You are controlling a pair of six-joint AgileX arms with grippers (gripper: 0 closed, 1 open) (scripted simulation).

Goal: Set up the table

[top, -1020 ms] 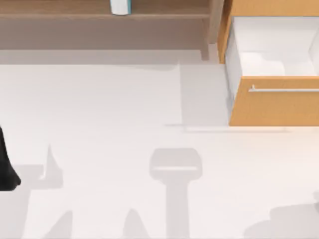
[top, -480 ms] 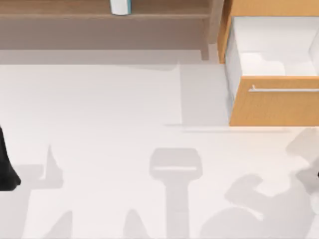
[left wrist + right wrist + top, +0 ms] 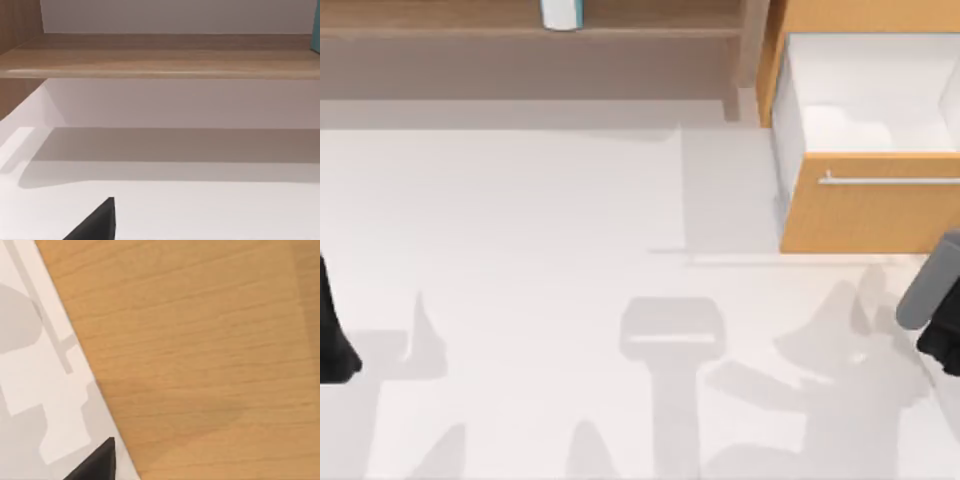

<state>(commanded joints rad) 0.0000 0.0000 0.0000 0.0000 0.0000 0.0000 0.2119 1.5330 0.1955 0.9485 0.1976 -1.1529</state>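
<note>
Top view: the white table [image 3: 520, 260] spans almost everything below the brown shelf board [image 3: 440, 22], on which a white and teal container [image 3: 561, 13] stands. At the table's far right the orange-wood drawer unit [image 3: 865, 215] has its drawer pulled open, the thin metal bar handle [image 3: 890, 181] across its front. The right arm [image 3: 935, 300] has come into sight at the right edge, just below the drawer front; a second ago that spot held nothing but faint shadow, and the arm's shadow has since spread leftward over the table. The left arm [image 3: 332, 335] stays parked at the left edge.

Left wrist view: a dark fingertip [image 3: 97, 222] hangs over the table, with the shelf board [image 3: 160, 55] beyond.

Right wrist view: a dark fingertip [image 3: 97, 462] lies close against the drawer unit's orange wood [image 3: 200, 350], with the white table beside it.

Whether either gripper's fingers are apart or closed, I cannot tell.
</note>
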